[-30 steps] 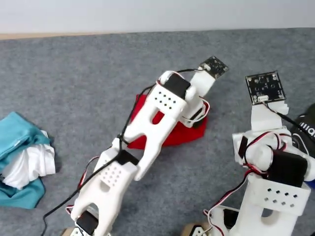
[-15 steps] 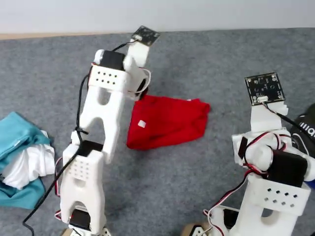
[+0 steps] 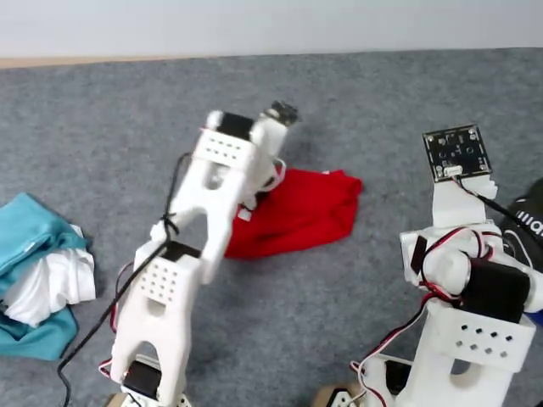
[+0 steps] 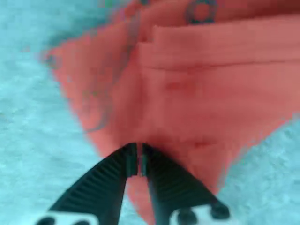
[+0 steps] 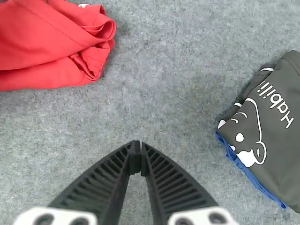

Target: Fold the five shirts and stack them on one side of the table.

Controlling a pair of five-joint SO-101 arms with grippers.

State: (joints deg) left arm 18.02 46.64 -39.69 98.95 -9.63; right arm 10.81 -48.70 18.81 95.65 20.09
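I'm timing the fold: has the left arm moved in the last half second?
Yes. The left arm swung right, toward the unmoved right arm, its gripper now over the red shirt.

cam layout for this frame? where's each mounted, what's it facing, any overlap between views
High view: fixed above the table, looking down; left arm and right arm both show, red shirt partly under the left.
Left wrist view: on the left wrist, looking past its own shut jaws onto the red shirt.
Right wrist view: on the right wrist, looking past its shut jaws at bare table, dark folded shirt beside.
Shared: the red shirt, in all three.
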